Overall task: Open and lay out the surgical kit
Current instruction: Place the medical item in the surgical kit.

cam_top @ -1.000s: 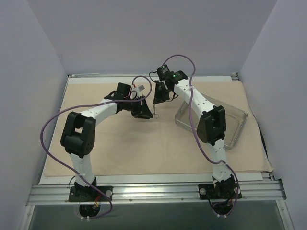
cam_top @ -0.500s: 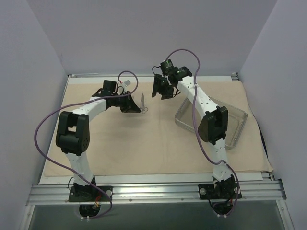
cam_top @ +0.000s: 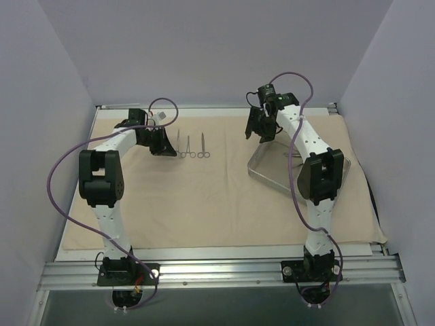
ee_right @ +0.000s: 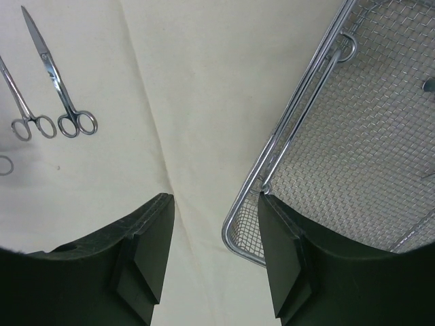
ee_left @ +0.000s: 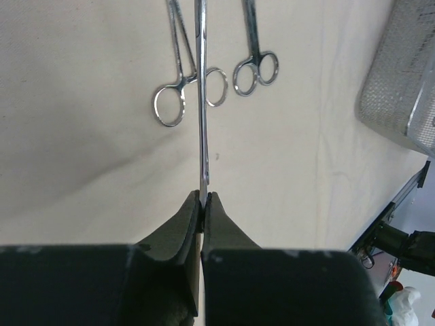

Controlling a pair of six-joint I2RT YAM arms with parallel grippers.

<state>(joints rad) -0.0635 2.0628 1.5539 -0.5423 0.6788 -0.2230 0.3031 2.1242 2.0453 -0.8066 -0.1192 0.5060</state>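
Beige cloth (cam_top: 224, 204), soft and faintly creased, covers the table. Since a second ago the arms have parted from their mid-table meeting: the left gripper (ee_left: 202, 197) has swung far left, jaws pressed together on a thin, straight steel tool (ee_left: 201, 102) above the ring-handled forceps (ee_right: 13, 85) and scissors (ee_right: 51, 68), which lie side by side. The right gripper (ee_right: 214, 197), jaws now spread and empty, has gone back to a corner of the wire-mesh tray (ee_right: 353, 149), so I judge the hand-over done and this tool next to be laid down.
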